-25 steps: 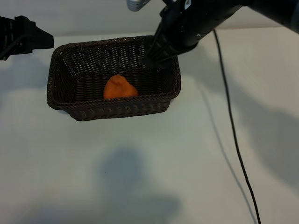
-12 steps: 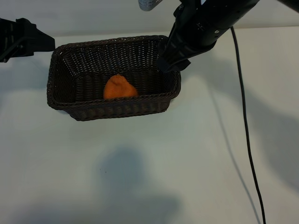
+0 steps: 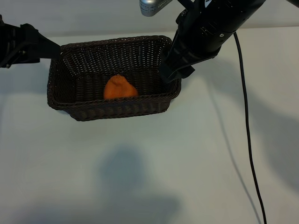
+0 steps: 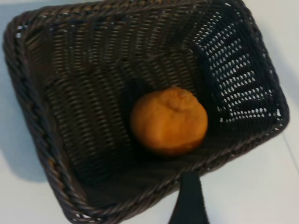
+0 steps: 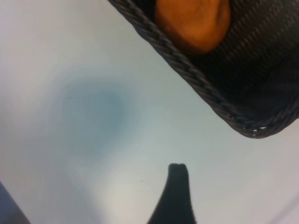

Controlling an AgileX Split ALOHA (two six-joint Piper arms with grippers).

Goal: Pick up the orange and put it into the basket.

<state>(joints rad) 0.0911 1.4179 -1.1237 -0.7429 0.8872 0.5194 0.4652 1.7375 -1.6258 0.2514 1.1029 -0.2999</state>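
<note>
Since the earlier frame the right gripper (image 3: 172,74) has drawn back from inside the basket (image 3: 60,98) to its right rim, angled steeply down, jaws spread, empty. Left gripper (image 3: 51,46) hovers wide open by the left rim. Orange (image 3: 119,87) lies inside the basket on the white worktop (image 3: 154,163).

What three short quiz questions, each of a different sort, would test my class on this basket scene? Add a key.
1. True or false: the orange lies inside the basket.
2. Which hand is nearer the basket's right end? A) right hand B) left hand
3. Fill in: neither hand holds the ____.

Key
1. True; it rests on the basket floor, touched by neither hand.
2. A; it hangs over the rim there, while the left hand sits at the opposite end.
3. Orange.
</note>
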